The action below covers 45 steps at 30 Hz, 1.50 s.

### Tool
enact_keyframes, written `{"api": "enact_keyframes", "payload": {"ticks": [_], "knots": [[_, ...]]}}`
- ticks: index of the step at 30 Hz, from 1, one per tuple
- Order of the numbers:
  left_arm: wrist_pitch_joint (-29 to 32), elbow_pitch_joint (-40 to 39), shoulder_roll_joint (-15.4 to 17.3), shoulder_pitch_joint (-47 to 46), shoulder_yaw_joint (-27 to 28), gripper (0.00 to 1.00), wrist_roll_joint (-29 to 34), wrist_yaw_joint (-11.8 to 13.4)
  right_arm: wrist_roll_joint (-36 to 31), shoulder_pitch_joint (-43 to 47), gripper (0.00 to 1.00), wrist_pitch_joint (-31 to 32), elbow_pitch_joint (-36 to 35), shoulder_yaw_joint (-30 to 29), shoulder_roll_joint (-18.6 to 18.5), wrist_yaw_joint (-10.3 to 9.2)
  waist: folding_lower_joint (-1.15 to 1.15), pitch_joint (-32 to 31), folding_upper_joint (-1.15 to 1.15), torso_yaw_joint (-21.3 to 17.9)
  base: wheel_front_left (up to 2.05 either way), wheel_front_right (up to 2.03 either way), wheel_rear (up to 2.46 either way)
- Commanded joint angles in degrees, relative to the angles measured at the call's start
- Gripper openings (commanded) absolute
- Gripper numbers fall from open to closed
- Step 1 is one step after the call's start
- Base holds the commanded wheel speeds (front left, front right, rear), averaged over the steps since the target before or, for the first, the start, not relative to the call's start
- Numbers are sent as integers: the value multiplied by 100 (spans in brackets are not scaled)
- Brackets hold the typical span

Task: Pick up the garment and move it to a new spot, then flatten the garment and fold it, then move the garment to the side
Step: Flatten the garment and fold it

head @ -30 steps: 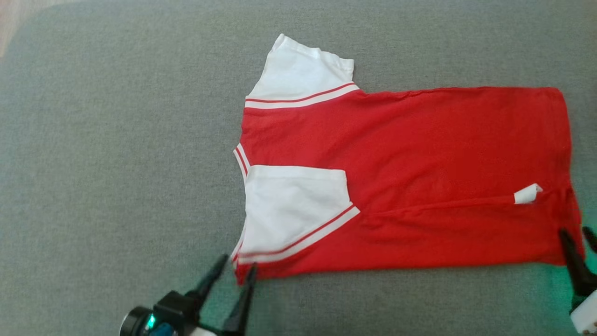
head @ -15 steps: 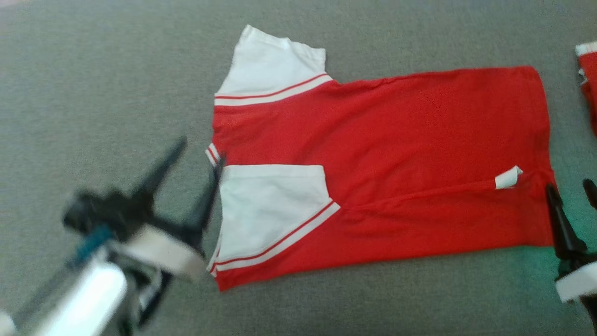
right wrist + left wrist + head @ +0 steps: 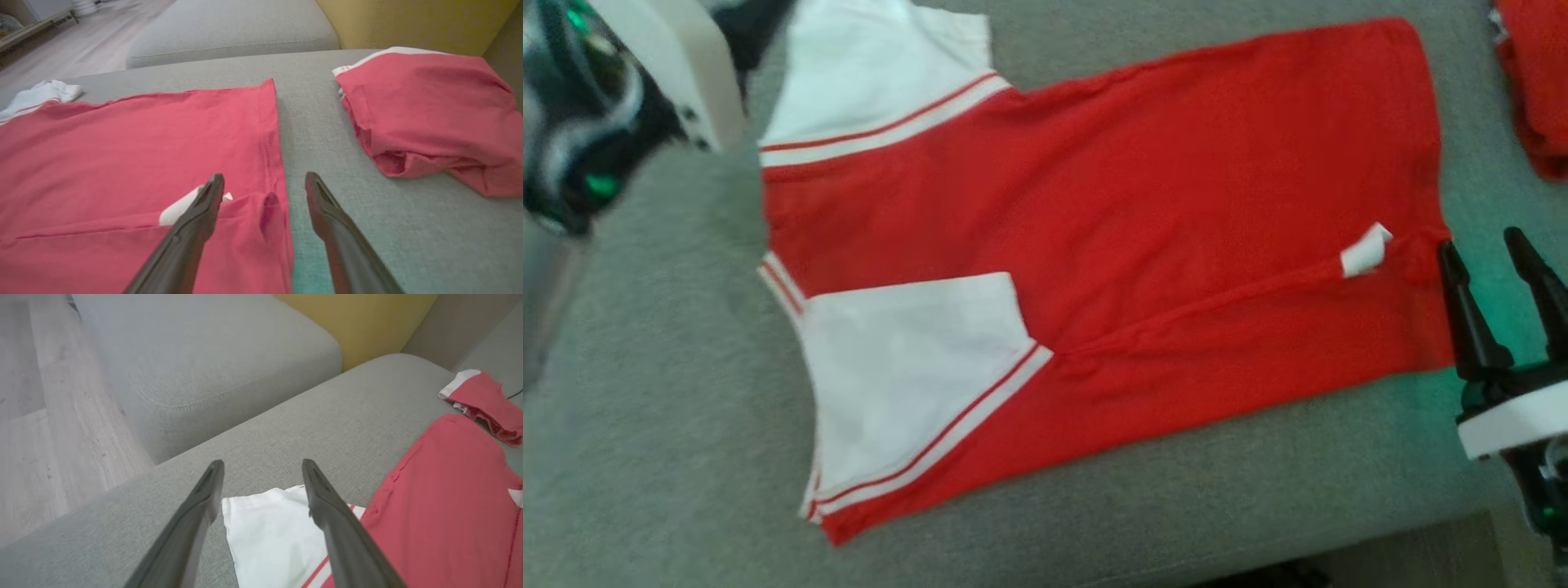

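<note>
Garment [image 3: 1143, 212] lies flat on sofa [image 3: 645, 408]; left gripper [image 3: 261, 467] and right gripper [image 3: 1480, 242] gape empty at opposite edges.

A folded red shirt [image 3: 429, 110] lies on the grey sofa [image 3: 645, 408], with wooden floor [image 3: 36, 437] beside a second grey cushion [image 3: 224, 363].

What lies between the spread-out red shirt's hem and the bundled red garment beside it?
A bare strip of grey cushion separates the red shirt from the bundled garment; the right wrist view shows it clearly.
</note>
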Motion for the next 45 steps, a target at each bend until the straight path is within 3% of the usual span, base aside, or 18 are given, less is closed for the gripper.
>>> {"api": "enact_keyframes", "payload": {"ticks": [1,8,14,20,21,22,23,26,31,37,40,45], "knots": [[358,94,345,-461,115,100,-174,-29,14,-33,100,-86,-73,103,-85,37,-1,378,0,-387,0,0,0],[1190,804,856,-1020,-403,100,-298,-33,66,-250,100,-292,193,369,49,37,-1,682,0,-775,0,0,0],[1159,1069,1152,-1092,-666,100,-185,-33,106,-372,100,-445,382,484,77,37,-1,794,0,-881,0,0,0],[863,1194,1115,-1168,-857,100,-330,-33,149,-502,100,-507,530,520,38,37,-1,904,0,-872,0,0,0],[863,1194,1122,-1186,-916,68,-363,-33,150,-531,100,-497,544,522,25,37,-1,911,0,-869,0,0,0],[876,1189,1125,-1196,-969,53,-431,-33,149,-562,100,-486,553,519,9,37,-1,916,0,-864,0,0,0],[932,1172,1134,-1196,-1040,0,-528,-33,146,-592,100,-475,558,516,-11,37,-1,917,0,-857,0,0,0],[927,1008,1210,-1262,-1235,0,-663,-34,125,-671,100,-456,555,475,-86,37,-1,912,0,-813,0,0,0],[257,887,1291,-1495,-1518,0,-465,-34,371,-991,100,-278,437,412,-237,37,-1,855,0,-711,0,0,0],[-371,952,1287,-1796,-1941,0,-409,-34,813,-1951,100,771,349,529,-661,37,-1,779,0,-547,0,0,0],[-673,977,1190,-2036,-2270,0,-417,-34,910,-2812,100,1438,623,775,-882,37,-1,805,0,-349,0,0,0],[-992,1006,1064,-2364,-2687,0,-479,-34,949,-3610,100,1783,1384,1072,-1138,37,-1,893,0,-77,0,0,0]]}}
